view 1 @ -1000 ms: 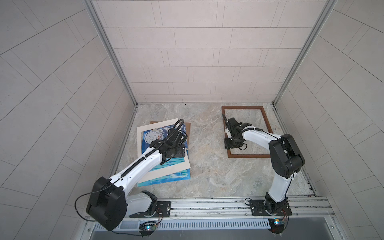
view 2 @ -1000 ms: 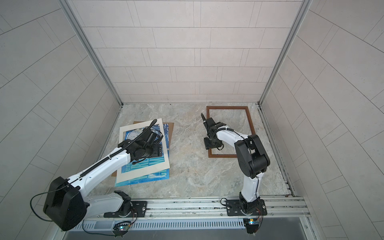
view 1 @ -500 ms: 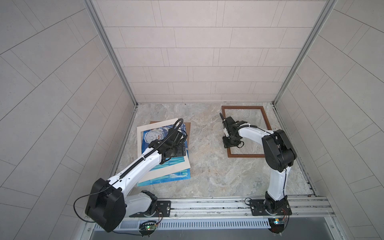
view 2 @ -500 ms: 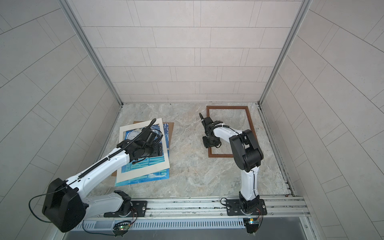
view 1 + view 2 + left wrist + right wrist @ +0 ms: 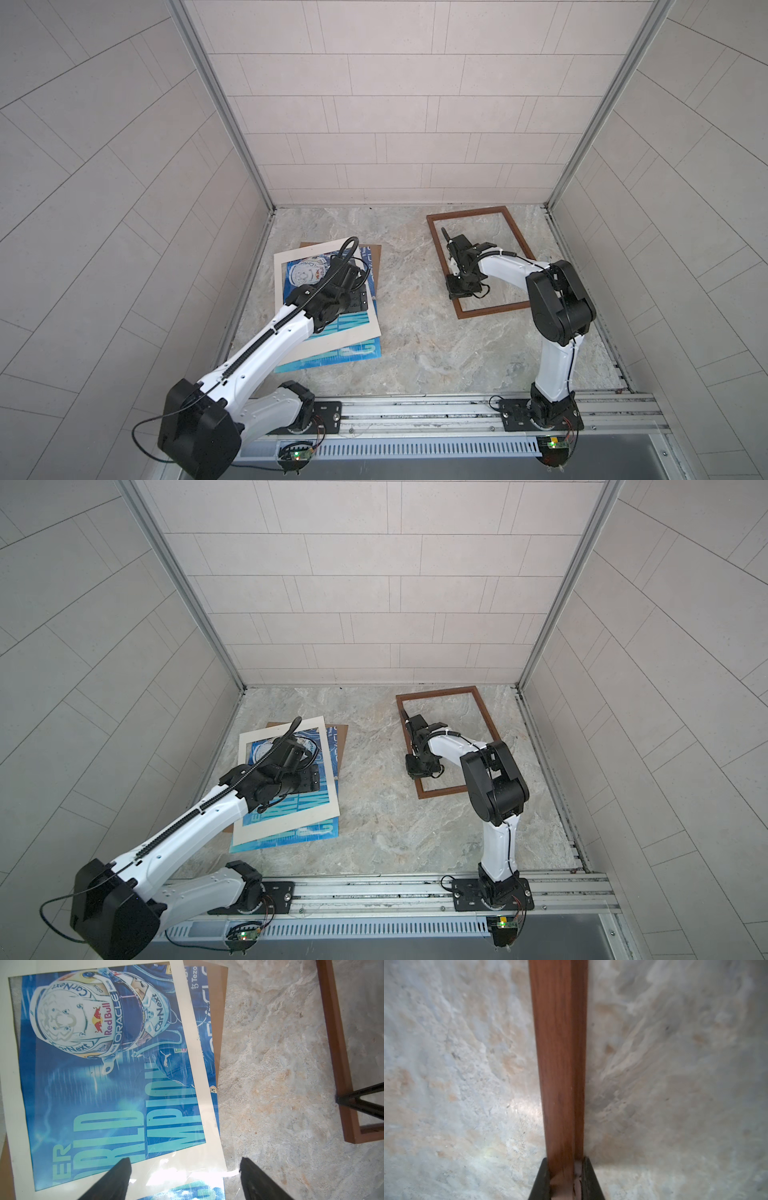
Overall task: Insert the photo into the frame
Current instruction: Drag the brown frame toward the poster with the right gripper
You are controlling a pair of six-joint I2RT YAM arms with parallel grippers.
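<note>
R gripper (image 5: 564, 1169) has closed since a sec ago and now pinches the frame (image 5: 558, 1043) on its photo-side rail. Nearer, L gripper (image 5: 185, 1161) hangs spread over the photo (image 5: 93, 1084), which lies under the white mat (image 5: 197, 1064), well apart from the frame. Best approach, imo: keep the pinch square, slide the frame flat, don't twist the thin rail.

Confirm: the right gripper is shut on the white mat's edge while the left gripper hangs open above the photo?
Wrong on one point: the right gripper is shut on the frame, on its rail, not the white mat, as the right wrist view shows. The left gripper does hang open above the photo.
</note>
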